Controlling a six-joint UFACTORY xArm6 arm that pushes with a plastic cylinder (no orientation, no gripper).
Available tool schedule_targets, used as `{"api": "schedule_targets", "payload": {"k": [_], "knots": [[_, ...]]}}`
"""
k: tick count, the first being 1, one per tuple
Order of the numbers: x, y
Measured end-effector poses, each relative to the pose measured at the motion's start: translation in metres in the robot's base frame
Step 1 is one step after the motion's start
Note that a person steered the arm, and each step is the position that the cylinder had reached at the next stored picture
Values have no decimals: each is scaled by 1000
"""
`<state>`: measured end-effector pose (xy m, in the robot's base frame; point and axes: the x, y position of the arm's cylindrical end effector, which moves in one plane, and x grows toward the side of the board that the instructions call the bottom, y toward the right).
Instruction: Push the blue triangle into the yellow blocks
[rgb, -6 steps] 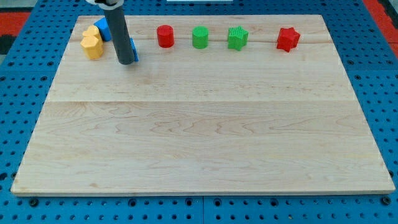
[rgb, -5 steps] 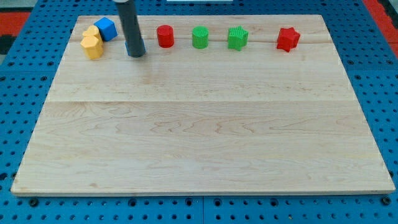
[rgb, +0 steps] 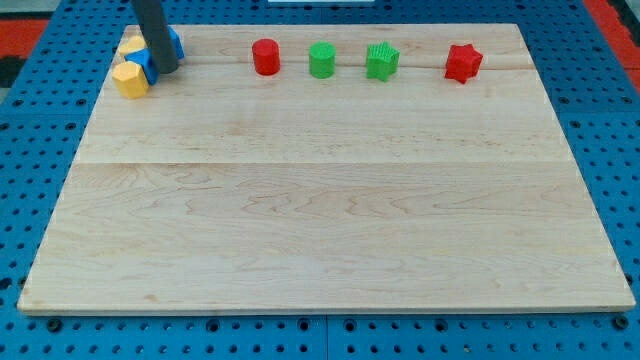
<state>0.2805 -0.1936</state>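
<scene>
So my tip (rgb: 166, 70) is parked up at about 10 o'clock on the board (rgb: 320, 220), touching the blue stuff crammed in that corner. I can make out a small blue piece (rgb: 141, 66) squeezed between the two yellow blocks, one yellow block (rgb: 130, 80) at its 7 o'clock and another yellow block (rgb: 131, 45) at its 11 o'clock, plus a second blue block (rgb: 175, 42) poking out from behind the rod at its 2 o'clock. Honestly can't tell which one is the triangle, the rod hides too much. No jaws on this rig, just the rod, so nothing to open or close. I'd call the job basically done, blue is touching yellow. The red cylinder (rgb: 265, 57), green cylinder (rgb: 321, 60), green star-ish block (rgb: 382, 61) and red star (rgb: 462, 62) sit untouched along 12 o'clock.
</scene>
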Motion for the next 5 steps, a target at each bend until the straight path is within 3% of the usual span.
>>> {"api": "schedule_targets", "payload": {"k": [1,2,5], "knots": [[23,40],[28,41],[28,-4]]}}
